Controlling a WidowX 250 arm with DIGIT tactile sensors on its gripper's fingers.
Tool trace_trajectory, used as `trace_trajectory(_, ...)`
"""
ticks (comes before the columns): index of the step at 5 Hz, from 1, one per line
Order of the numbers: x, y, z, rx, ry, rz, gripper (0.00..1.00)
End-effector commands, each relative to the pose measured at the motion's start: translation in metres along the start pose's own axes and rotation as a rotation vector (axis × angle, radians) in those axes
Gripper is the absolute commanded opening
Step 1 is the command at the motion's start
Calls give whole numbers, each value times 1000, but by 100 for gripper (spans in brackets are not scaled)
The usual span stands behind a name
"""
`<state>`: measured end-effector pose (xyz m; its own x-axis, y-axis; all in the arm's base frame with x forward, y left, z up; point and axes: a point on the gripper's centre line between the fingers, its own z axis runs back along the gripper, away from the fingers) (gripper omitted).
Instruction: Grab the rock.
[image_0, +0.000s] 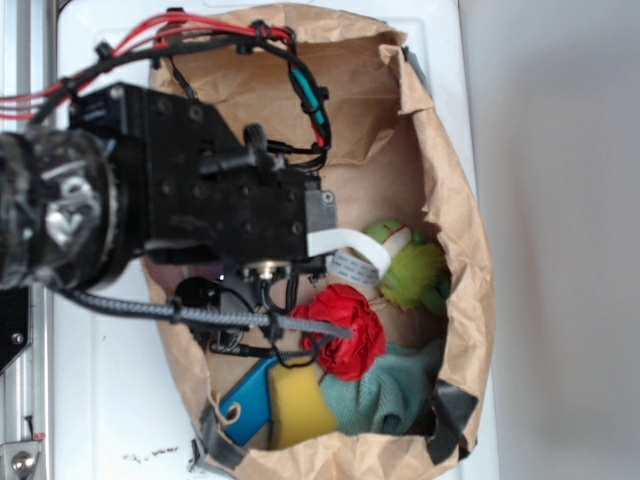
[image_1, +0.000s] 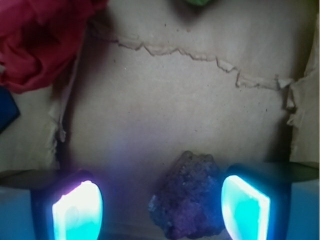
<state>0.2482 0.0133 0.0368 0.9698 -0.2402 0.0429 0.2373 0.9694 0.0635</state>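
Item: rock (image_1: 187, 197), paper bag (image_0: 440, 190) floor – pre-grasp, risk entry.
I see end effector (image_1: 161, 207) wide open, nothing held; rock lies betw. the two pads but off-centre, close to the pad (image_1: 245, 205) at frame right, clear gap to the other. Risks, my est.: near pad touches first & shoves or rolls the lump; rough, irregular faces may let it pop out on closing; wrinkled brown paper could snag. Red fabric flower (image_1: 40, 40) & green plush (image_0: 415, 270) well apart, low interference.
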Motion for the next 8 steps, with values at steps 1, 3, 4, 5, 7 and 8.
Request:
trace_trajectory(1,7,-7,-2,38,-52,-9,100)
trace_trajectory(3,19,5,-13,148,-84,65,100)
trace_trajectory(4,18,4,-13,162,-98,66,100)
trace_trajectory(5,18,4,-16,184,-100,69,100)
trace_trajectory(7,8,1,-24,200,-47,28,100)
trace_trajectory(8,0,-2,-26,197,-18,5,100)
